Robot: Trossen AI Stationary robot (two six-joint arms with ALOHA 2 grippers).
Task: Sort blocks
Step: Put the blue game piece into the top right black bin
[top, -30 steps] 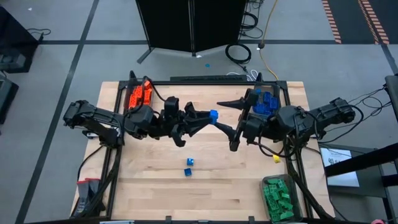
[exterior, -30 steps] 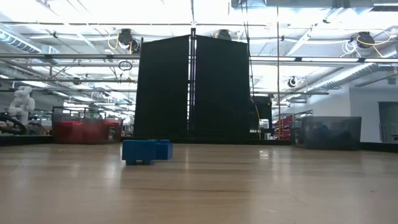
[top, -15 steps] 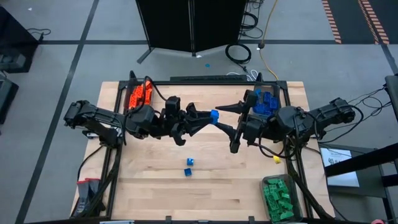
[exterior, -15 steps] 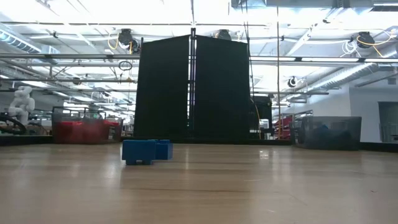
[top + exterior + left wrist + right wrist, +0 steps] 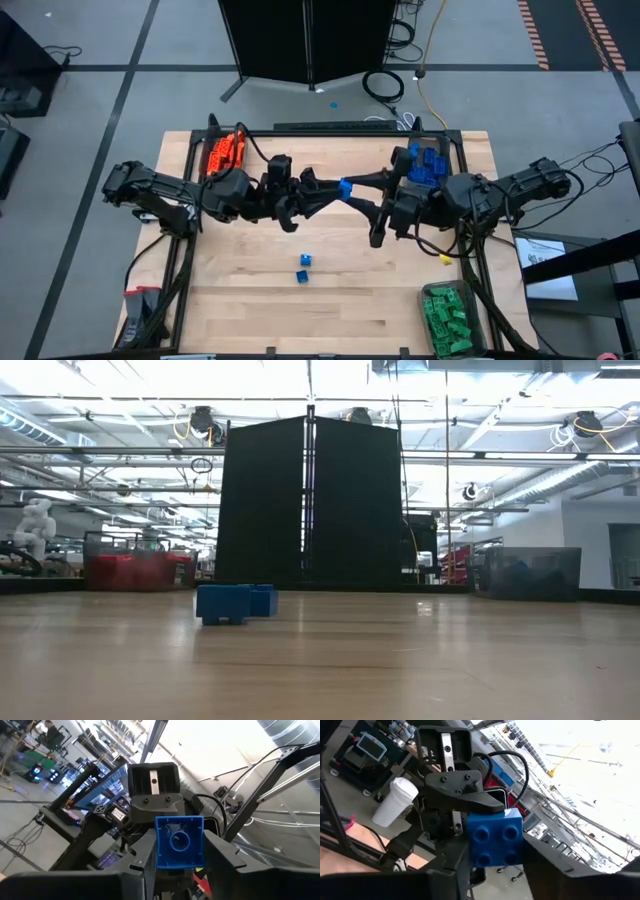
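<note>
High view: left gripper (image 5: 322,189) and right gripper (image 5: 362,193) met tip to tip above the middle of the table (image 5: 240,300), one blue block (image 5: 345,187) between them. Judged a handover in mid-air, block passing from left arm to right on its way to the blue bin (image 5: 424,166) just behind the right arm. Orange bin (image 5: 225,152) at the far left corner, green bin (image 5: 449,318) at the near right corner. Two more blue blocks (image 5: 304,267) lying loose on the bare wood, nearer the front edge. Grip detail not resolvable from here.

Low view: no arm or gripper visible; only the pair of loose blue blocks (image 5: 235,603) overlapping in view on the tabletop, with bins far behind. Confirms handover held well clear of the surface.

Left wrist view: held block (image 5: 179,843) seen from its hollow underside, clamped between the left fingers (image 5: 220,851).

Right wrist view: same block (image 5: 494,843) seen stud side, sitting between the right fingers (image 5: 540,857), jaws apparently drawn in against it; firm contact not certain.

Next move, as judged: confirm right grip, then release left and withdraw straight back before carrying to the blue bin.
</note>
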